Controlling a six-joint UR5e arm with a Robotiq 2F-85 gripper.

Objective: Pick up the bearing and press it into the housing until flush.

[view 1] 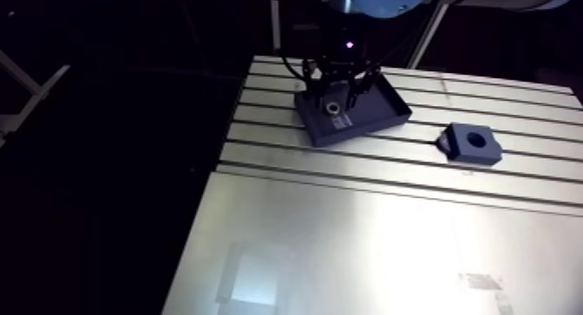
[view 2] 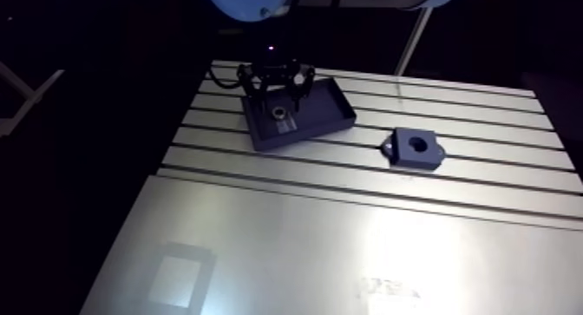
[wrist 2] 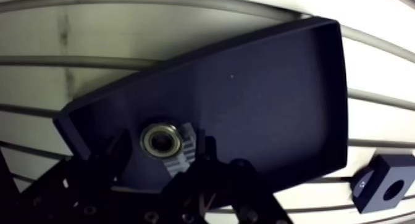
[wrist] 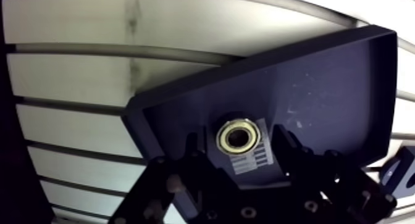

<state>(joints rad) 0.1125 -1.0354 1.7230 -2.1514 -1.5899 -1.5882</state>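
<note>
Now, from largest to smallest, we see:

1. The surface (view 1: 347,249) is a pale aluminium slab. Long slots cross the half where the things lie, and the half nearer the arm camera is smooth plate.
2. A dark, shallow tray (view 1: 386,110) with a low raised rim sits askew across the slots. In the arm view it lies directly under the wrist.
3. The end effector (wrist: 238,143) hangs low over the tray. In the wrist view its two dark fingers stand spread apart, one on each side of the bearing. We see a gap of tray floor between each fingertip and the ring, so it grips nothing.
4. The housing (view 1: 486,154) is a dark square block with a round bore (view 2: 417,145) facing upward. It rests on the slotted part of the surface, outside the tray and clearly apart from it, beyond the tray's short side. One of its corners looks cut off.
5. The bearing (wrist 2: 162,141) is a small metallic ring with a dark centre hole. It lies flat on the tray floor, toward the end of the tray farther from the housing, right between the spread fingers.
6. A white barcode label (wrist: 258,157) sticks to the tray floor just beside the bearing. The ring overlaps its edge.
</note>
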